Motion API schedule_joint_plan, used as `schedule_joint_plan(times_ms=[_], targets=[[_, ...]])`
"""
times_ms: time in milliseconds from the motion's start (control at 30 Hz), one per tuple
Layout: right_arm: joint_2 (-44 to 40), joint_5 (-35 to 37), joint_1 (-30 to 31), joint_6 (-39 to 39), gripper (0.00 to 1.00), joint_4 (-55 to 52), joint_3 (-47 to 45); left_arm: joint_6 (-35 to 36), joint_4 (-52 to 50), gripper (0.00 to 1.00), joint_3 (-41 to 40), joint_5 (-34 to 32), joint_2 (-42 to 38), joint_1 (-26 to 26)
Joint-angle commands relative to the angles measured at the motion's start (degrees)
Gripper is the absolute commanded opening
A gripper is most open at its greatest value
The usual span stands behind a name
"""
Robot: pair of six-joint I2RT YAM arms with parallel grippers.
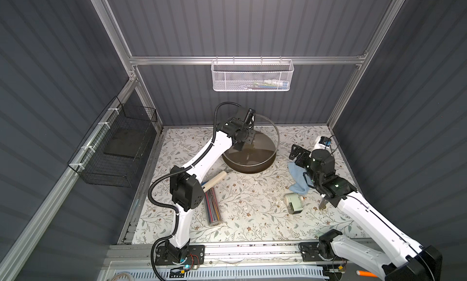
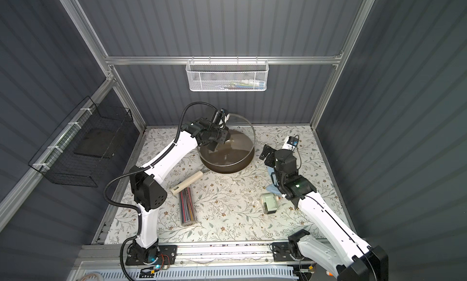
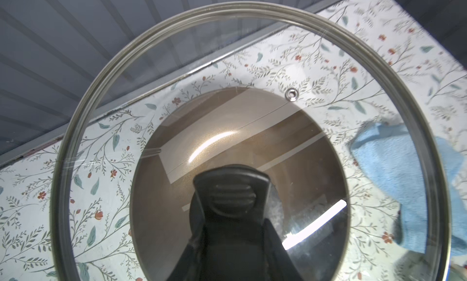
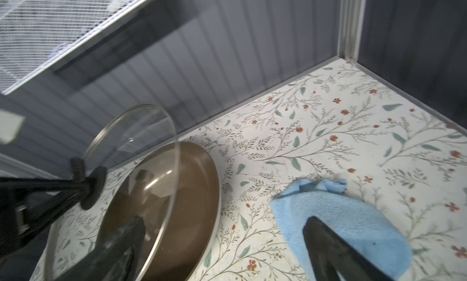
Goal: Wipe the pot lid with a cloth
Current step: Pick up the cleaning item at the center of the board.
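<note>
Left claw (image 1: 243, 140) is clamping the black handle (image 3: 231, 191) of the pot lid (image 1: 264, 131) and holding it tilted steeply on edge over the brown pan (image 1: 252, 164). The handle side is facing the left arm, the underside facing the cloth (image 1: 298, 178). Lid: clear glass, thin metal rim.

Right claw (image 1: 298, 154), jaws wide apart, is hovering over the crumpled blue terry cloth on the desk (image 1: 252, 214).

White mesh basket (image 1: 252, 76) is holding small items (can't tell what). Black wire basket (image 1: 111, 166) is holding a dark flat slab (image 1: 126, 143).
</note>
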Motion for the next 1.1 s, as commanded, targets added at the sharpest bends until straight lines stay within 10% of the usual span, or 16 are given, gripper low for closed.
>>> schedule_joint_plan(times_ms=[0,133,700,1067], targets=[[1.95,-6.15,-8.08,1.93,0.99,-6.23,2.83,-1.43,6.08,0.00,-1.06,2.55,-7.62,0.32],[8.80,-12.53,-16.37,1.66,0.99,-14.82,6.68,-2.63,8.79,0.00,-7.03,5.98,-13.32,0.78],[35.72,-17.02,-16.77,-23.26,0.99,-26.77,18.14,-5.59,13.85,0.00,-19.72,10.42,-25.83,1.55],[42.34,-19.02,-17.64,-23.51,0.99,-27.09,17.28,-6.34,17.96,0.00,-23.29,17.51,-30.72,1.91]])
